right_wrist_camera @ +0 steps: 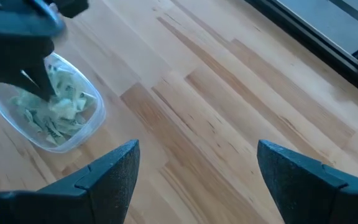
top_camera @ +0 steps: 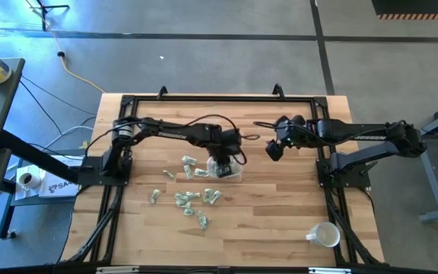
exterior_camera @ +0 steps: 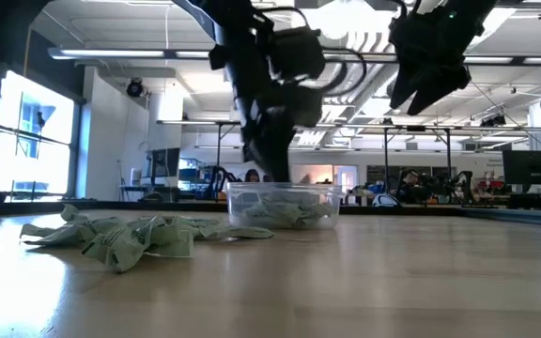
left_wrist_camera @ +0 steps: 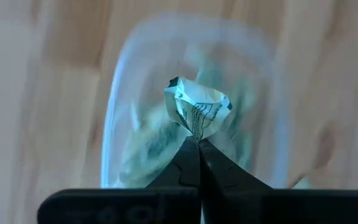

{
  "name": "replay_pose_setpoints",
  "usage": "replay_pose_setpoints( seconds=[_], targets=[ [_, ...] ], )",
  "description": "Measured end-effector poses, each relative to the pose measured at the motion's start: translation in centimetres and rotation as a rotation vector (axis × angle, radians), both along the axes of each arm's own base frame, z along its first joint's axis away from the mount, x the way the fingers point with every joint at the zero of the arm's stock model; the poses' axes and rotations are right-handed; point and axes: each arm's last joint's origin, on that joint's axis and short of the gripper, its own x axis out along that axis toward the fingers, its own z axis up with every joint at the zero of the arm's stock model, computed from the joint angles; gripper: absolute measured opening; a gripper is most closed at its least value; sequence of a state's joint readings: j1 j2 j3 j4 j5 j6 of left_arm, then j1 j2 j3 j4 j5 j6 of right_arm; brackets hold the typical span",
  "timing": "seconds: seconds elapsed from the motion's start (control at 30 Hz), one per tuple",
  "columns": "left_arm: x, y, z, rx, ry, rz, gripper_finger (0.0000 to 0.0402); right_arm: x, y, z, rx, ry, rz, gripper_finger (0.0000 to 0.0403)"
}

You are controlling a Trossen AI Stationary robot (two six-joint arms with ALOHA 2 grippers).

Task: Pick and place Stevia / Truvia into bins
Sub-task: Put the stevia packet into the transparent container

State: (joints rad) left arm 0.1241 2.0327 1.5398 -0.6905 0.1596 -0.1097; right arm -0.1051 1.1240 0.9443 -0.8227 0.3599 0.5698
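Green and white Stevia packets (top_camera: 190,199) lie scattered on the wooden table, a heap in the low view (exterior_camera: 120,237). More fill the clear bin (top_camera: 226,170), which stands on its base at mid-table (exterior_camera: 280,207). My left gripper (left_wrist_camera: 198,140) is over the bin, shut on one crumpled packet (left_wrist_camera: 197,102). Farther right and higher, my right gripper (top_camera: 274,149) hangs open and holds nothing; its fingers spread wide in its wrist view (right_wrist_camera: 197,180). My left gripper pinches the crumpled packet by its lower edge (left_wrist_camera: 196,130) between its two fingertips. The fingers come from above, slanting down toward the bin. The packet sticks out beyond the tips, over the packets lying in the bin; whether it touches them I cannot tell.
A white mug (top_camera: 325,234) lies near the table's front right corner. A black frame (top_camera: 219,97) runs along the table's edges. Bare wood stretches to the right of the bin (right_wrist_camera: 229,106).
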Motion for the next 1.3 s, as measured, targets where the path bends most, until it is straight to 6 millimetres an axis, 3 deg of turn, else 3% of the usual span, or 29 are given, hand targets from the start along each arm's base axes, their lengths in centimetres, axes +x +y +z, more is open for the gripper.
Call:
replay_pose_setpoints(
  seconds=[0.2,0.37,0.87,1.0,1.2,1.3],
  targets=[
    [-0.7,0.1,-1.1,0.042,0.117,0.014,0.003,-0.1,0.0,0.0,0.0,0.006,-0.004,0.0314],
    [-1.2,-0.1,1.5,0.017,0.048,0.009,0.0058,-0.1,0.0,0.0,-0.002,0.007,-0.005,0.0314],
    [-2.4,-0.2,2.0,0.023,0.125,0.014,0.0207,-0.2,0.0,-0.1,-0.02,0.034,0.015,0.0314],
    [-2.8,-0.2,3.1,0.033,0.108,-0.015,0.0241,-0.2,0.0,-0.1,-0.019,0.036,0.019,0.0314],
    [-7.0,0.1,4.7,0.179,0.358,-0.097,0.0253,-0.2,0.1,-0.2,0.014,0.037,0.039,0.0314],
    [-7.8,1.3,3.5,0.177,0.332,-0.235,0.0239,-0.2,0.1,-0.2,0.004,0.043,0.055,0.0314]
  ],
)
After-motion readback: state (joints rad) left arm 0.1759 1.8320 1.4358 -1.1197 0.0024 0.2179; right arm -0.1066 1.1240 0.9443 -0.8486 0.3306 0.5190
